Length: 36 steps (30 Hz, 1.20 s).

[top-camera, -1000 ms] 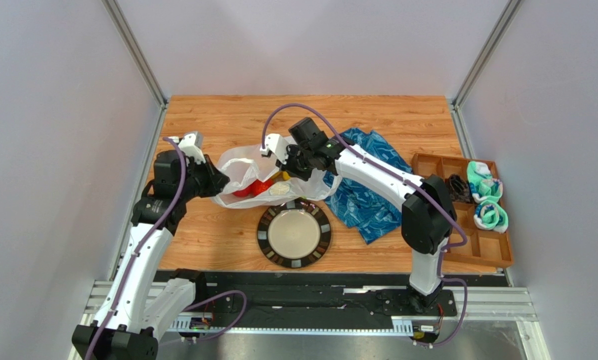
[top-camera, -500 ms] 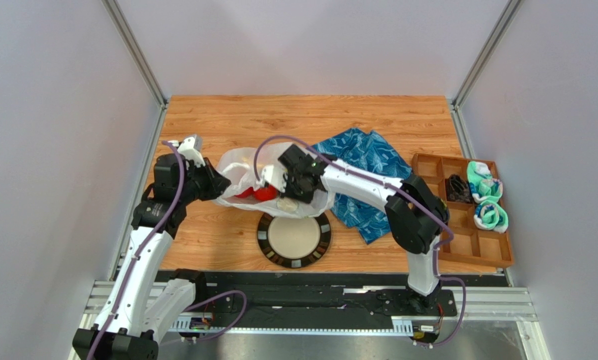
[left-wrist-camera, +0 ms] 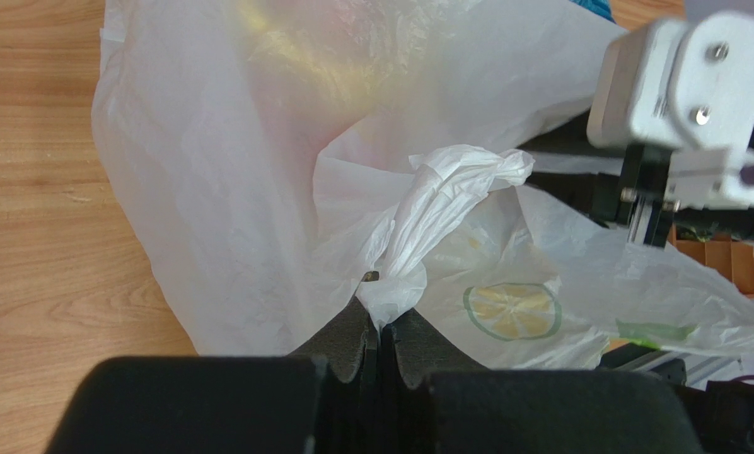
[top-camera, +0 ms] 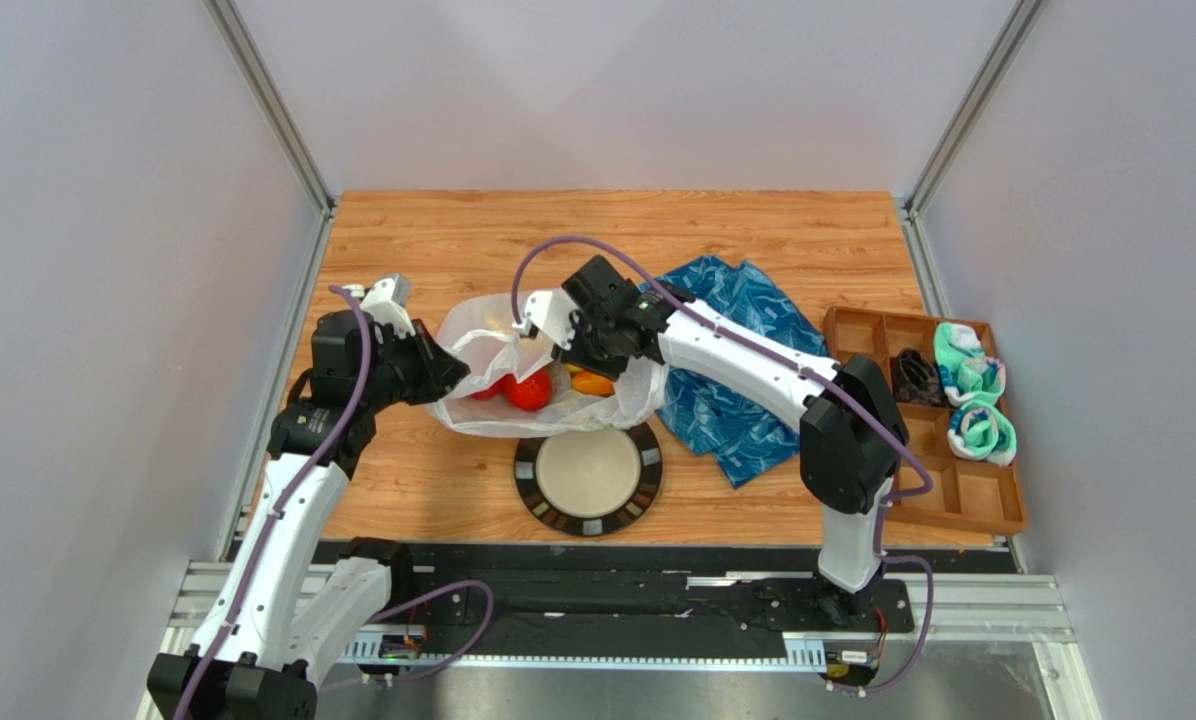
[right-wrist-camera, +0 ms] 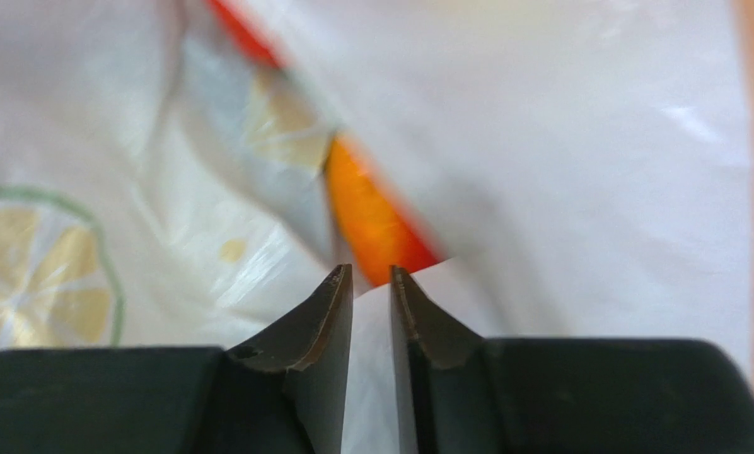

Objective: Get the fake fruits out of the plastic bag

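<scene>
Left gripper [left-wrist-camera: 383, 326]: my foam-faced jaws pinched tight on twisted handle of plastic bag [left-wrist-camera: 239, 189], crinkly translucent white film. Right gripper [right-wrist-camera: 371, 276]: my pointed tips narrowly apart, at bag film. Beyond: glossy orange fake fruit [right-wrist-camera: 376, 222] inside bag, on wooden table [top-camera: 409, 465].

A robotics lab test cell. Plain pale grey wall panels [top-camera: 108, 300] framed by slim aluminium corner posts [top-camera: 271, 105] enclose a light wooden tabletop [top-camera: 439, 240]. White-and-black robot arms [top-camera: 281, 510] stand bolted to a black metal base rail [top-camera: 634, 600].
</scene>
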### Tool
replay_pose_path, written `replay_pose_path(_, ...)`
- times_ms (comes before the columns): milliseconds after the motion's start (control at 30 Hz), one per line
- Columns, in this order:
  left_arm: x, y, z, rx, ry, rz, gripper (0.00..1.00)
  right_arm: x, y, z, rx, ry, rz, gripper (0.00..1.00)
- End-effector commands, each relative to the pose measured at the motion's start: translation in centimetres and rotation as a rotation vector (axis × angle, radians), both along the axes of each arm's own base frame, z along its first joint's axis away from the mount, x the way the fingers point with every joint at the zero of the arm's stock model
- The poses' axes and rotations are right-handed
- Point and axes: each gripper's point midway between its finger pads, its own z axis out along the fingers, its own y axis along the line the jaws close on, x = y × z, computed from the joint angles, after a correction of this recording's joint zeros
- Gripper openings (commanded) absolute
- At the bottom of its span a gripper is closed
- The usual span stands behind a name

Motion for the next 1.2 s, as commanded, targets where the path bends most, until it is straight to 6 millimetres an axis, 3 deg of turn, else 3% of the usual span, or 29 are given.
replay_pose_path(0, 0.3, -0.4, 1.2, -0.027, -0.047, -0.013, 0.04, 3.1, 1.4, 1.1, 0.035, -0.047, -0.094, 0.41)
replay_pose_path(33, 0.2, -0.4, 1.2, -0.028, -0.047, -0.015, 0.04, 3.5, 1.9, 1.6, 0.045, -0.052, -0.100, 0.44)
replay_pose_path(233, 0.0, -0.6, 1.5, -0.024, -0.062, -0.039, 0.04, 2.7, 2.1, -0.8, 0.015, 0.032, -0.048, 0.62)
replay_pose_path(433, 0.0, -0.9, 0.8, -0.031, -0.051, -0.056, 0.04, 3.2, 1.0, -3.5, -0.065, 0.055, -0.023, 0.66)
replay_pose_path(600, 0.2, -1.0, 0.4, -0.029, -0.039, -0.063, 0.04, 2.3, -0.4, -6.1, -0.154, 0.101, 0.051, 0.69)
replay_pose_path(767, 0.5, -1.0, 0.7, -0.027, -0.043, -0.065, 0.04, 3.4, -1.0, -7.5, -0.196, 0.063, 0.051, 0.68)
replay_pose_path(833, 0.6, -0.9, 0.8, -0.023, -0.048, -0.062, 0.04, 4.3, -0.5, -7.1, -0.170, 0.027, 0.040, 0.59)
replay_pose_path(867, 0.6, -0.9, 0.8, -0.020, -0.044, -0.062, 0.04, 4.5, -0.2, -6.6, -0.152, 0.017, 0.042, 0.43)
replay_pose_path(933, 0.7, -0.9, 0.9, -0.020, -0.047, -0.062, 0.04, 4.6, 0.5, -5.2, -0.099, 0.015, 0.046, 0.28)
replay_pose_path(967, 0.8, -0.9, 1.0, -0.021, -0.050, -0.061, 0.04, 4.5, 0.9, -3.5, -0.061, -0.003, 0.046, 0.22)
replay_pose_path(1067, 1.0, -1.2, 1.3, -0.037, -0.057, -0.067, 0.04, 3.8, 1.7, 1.0, 0.054, -0.023, 0.053, 0.18)
replay_pose_path(1167, 1.4, -1.4, 1.6, -0.055, -0.067, -0.072, 0.04, 1.7, 2.3, 5.1, 0.175, -0.009, 0.092, 0.15)
